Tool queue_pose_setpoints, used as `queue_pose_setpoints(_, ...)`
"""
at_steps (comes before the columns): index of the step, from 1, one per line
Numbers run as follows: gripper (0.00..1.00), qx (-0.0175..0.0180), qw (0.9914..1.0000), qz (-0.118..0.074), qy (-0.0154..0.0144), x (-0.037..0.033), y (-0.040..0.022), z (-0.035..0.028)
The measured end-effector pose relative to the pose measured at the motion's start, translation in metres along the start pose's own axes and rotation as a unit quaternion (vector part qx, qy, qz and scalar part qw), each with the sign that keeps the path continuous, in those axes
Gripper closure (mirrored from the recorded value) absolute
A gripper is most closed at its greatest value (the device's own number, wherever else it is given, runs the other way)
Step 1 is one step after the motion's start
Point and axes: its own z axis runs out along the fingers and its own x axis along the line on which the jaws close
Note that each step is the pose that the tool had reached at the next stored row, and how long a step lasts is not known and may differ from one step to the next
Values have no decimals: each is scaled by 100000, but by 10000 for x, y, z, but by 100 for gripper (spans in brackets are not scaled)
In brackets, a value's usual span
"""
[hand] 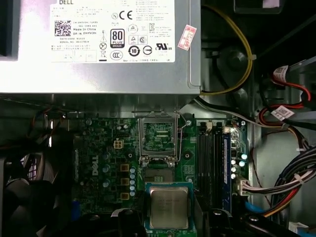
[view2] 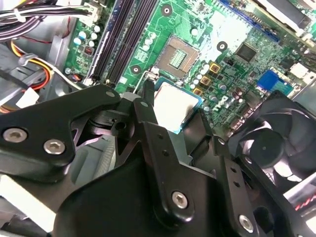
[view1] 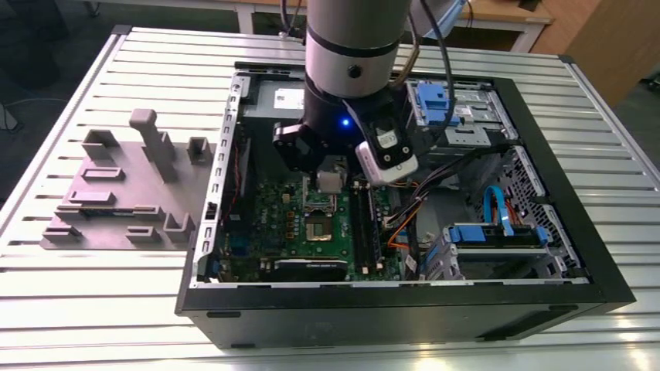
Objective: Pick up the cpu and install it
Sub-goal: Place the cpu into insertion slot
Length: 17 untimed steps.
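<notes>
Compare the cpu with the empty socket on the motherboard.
The cpu has a plain shiny silver top; the socket shows a fine grid of contacts. The cpu is gripped in the end effector, clear of the board; the socket is fixed to the green motherboard, empty. Both are square and of similar footprint.

This looks like a robotics lab or workshop. My arm (view1: 351, 54) reaches over a bench (view1: 103, 309) of slatted aluminium. An open computer case (view1: 413, 313) lies on it, motherboard (view1: 299, 232) bare, beside a grey fixture plate (view1: 113, 205). A wooden desk (view1: 505, 17) stands behind.
</notes>
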Motion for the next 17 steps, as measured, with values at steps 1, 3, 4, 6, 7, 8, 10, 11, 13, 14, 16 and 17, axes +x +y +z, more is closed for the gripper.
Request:
queue_pose_setpoints(1, 53, -1, 100000, 19, 141, 0, -1, 15)
queue_pose_setpoints(3, 53, -3, 99999, 97, 401, 1, -2, 44)
queue_pose_setpoints(4, 53, -3, 99998, 124, 536, 1, -2, 57)
queue_pose_setpoints(6, 53, 5, 99996, 166, 832, 4, -3, 85)
queue_pose_setpoints(7, 53, 7, 99995, 174, 980, 3, -4, 98)
queue_pose_setpoints(8, 53, 11, 99993, 185, 1149, 3, -5, 111)
queue_pose_setpoints(10, 53, 17, 99992, 198, 1211, 4, -7, 146)
queue_pose_setpoints(11, 53, 12, 99992, 197, 1213, 2, -8, 165)
queue_pose_setpoints(13, 53, 14, 99992, 193, 1216, -1, -10, 201)
queue_pose_setpoints(14, 53, 13, 99992, 192, 1216, -4, -11, 219)
queue_pose_setpoints(16, 53, 26, 99992, 123, 1223, -9, -31, 253)
queue_pose_setpoints(17, 53, 23, 99992, 54, 1228, -10, -45, 271)
